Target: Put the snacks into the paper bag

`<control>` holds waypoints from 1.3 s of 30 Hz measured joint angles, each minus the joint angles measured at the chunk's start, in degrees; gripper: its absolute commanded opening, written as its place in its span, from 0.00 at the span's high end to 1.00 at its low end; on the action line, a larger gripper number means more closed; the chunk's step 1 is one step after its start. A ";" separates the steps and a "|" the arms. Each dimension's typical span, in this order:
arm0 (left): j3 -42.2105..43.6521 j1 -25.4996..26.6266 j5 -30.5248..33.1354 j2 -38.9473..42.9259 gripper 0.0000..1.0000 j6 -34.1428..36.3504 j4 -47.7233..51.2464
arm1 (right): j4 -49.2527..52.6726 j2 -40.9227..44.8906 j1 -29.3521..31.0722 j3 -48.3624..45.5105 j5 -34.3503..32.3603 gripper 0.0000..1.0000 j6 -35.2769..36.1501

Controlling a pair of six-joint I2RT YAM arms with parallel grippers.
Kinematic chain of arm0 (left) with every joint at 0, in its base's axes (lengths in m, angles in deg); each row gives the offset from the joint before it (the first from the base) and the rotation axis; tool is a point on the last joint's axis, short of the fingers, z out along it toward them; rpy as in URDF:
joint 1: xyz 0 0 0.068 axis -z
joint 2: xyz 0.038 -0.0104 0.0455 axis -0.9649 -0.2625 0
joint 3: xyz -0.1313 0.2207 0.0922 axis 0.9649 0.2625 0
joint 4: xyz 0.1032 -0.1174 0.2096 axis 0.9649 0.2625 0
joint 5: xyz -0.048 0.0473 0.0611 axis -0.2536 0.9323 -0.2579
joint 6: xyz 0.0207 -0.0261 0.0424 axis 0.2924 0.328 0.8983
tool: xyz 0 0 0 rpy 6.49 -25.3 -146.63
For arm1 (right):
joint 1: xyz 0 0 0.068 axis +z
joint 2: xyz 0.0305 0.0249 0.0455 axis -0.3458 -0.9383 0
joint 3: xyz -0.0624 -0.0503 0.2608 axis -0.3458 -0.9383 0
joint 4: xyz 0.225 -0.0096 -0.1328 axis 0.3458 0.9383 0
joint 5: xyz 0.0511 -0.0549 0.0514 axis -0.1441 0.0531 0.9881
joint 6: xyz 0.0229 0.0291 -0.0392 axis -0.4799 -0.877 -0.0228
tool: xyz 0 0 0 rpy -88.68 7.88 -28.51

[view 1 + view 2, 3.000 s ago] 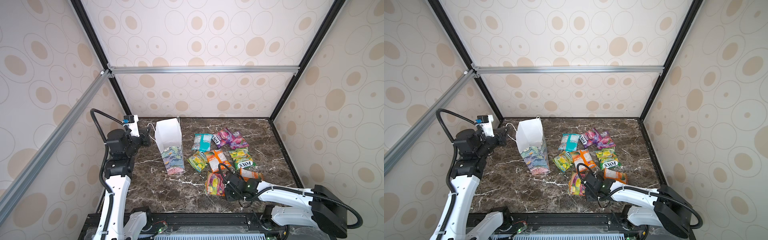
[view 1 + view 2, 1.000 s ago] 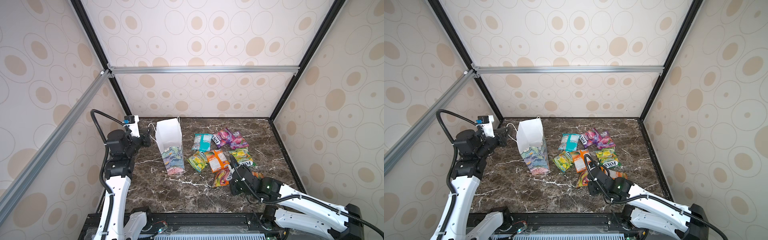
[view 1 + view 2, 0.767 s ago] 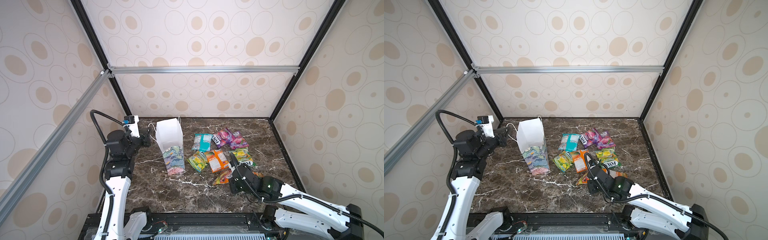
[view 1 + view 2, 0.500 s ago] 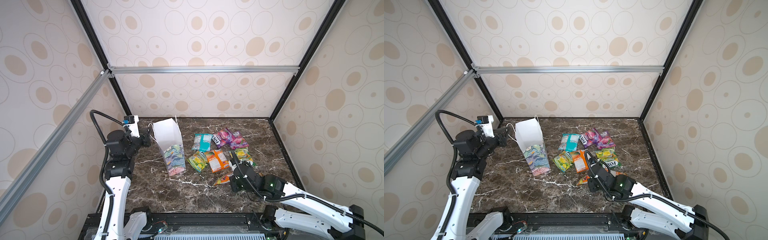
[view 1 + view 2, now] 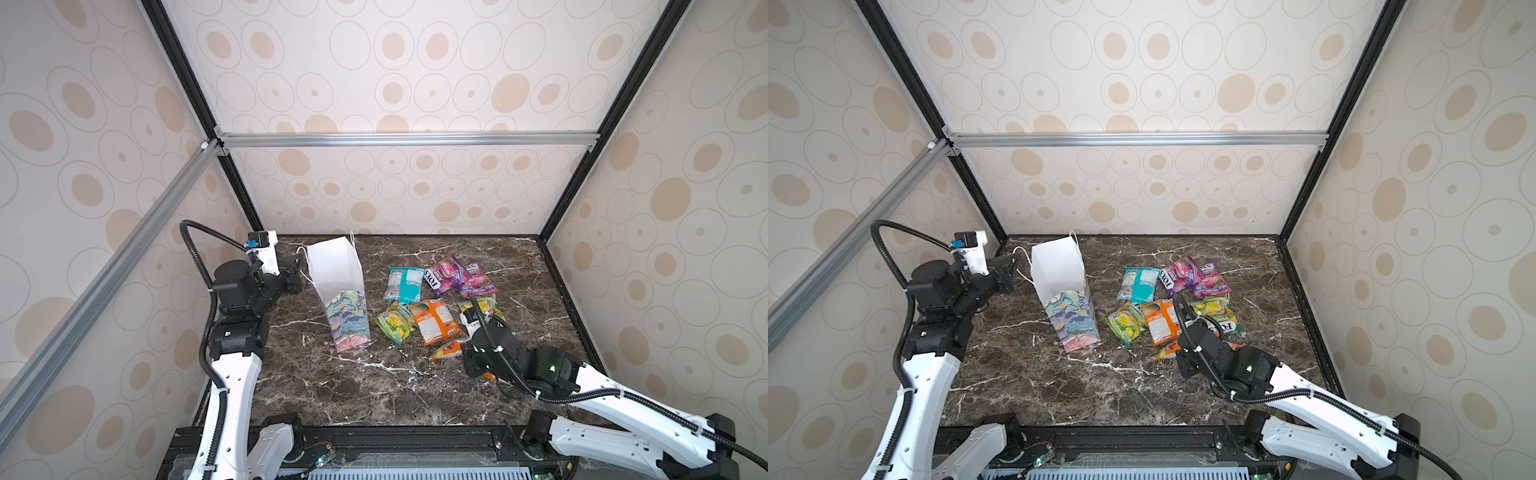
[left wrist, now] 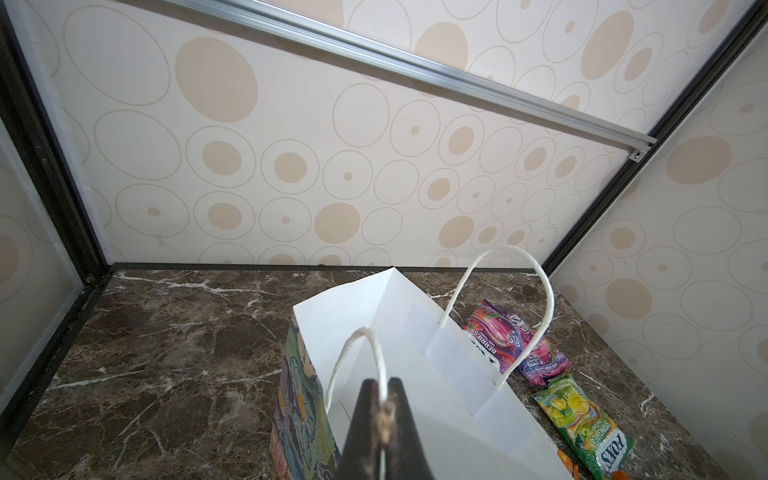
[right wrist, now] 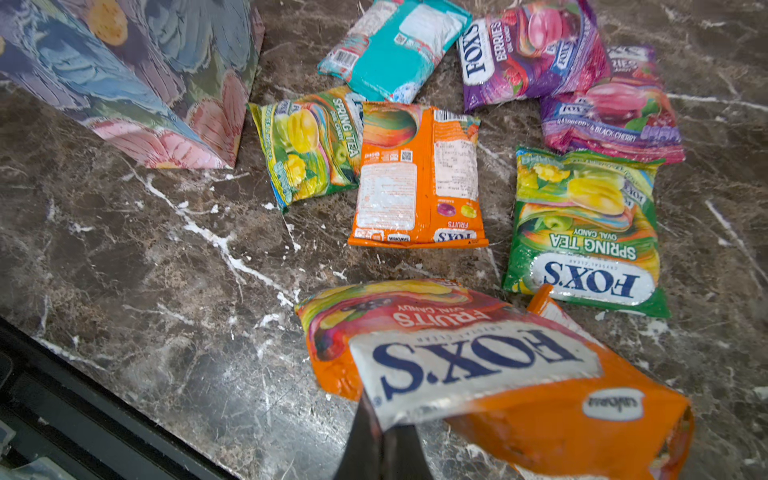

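While the left pincer [image 6: 382,415] is pressed together on one white cord handle [image 6: 365,353] of the paper bag [image 5: 334,270], the bag stands mouth-up near the far left corner of the table [image 5: 332,386]. Its bottom is hidden from us.

Right pincer [image 7: 384,419]: pinching the orange FOX'S Fruits packet [image 7: 478,365] by one edge. The packet hangs tilted, apparently clear of the marble, toward the near edge and to the right of the bag.

The other snacks lie loose between bag and right edge: a teal packet [image 5: 405,284], two purple berry packets [image 5: 446,276], two green Spring Tea packets [image 7: 586,232] and an orange packet lying label-side down [image 5: 434,322]. One more orange corner peeks from behind the held packet.

Step in hand, as we judge it: carrying one packet to the bag. None of the packets we can see is in the bag yet.

Next move calls for lifting the packet above the bag's rim, crossing left over the loose packets, and letting go only once it is over the mouth. The handle hold should steady the bag against tipping.
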 measured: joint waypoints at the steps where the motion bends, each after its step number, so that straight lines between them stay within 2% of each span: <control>1: 0.00 0.00 0.00 0.00 1.00 0.00 0.00 | -0.07 -0.35 0.00 0.63 -0.04 1.00 0.31; 26: 0.13 -0.02 -0.04 0.00 1.00 -0.09 -0.02 | -2.64 -5.18 0.00 10.34 0.44 1.00 7.45; 39: 0.22 -0.02 0.04 0.24 1.00 -0.33 -0.07 | -5.46 -11.56 0.00 22.10 9.33 1.00 14.16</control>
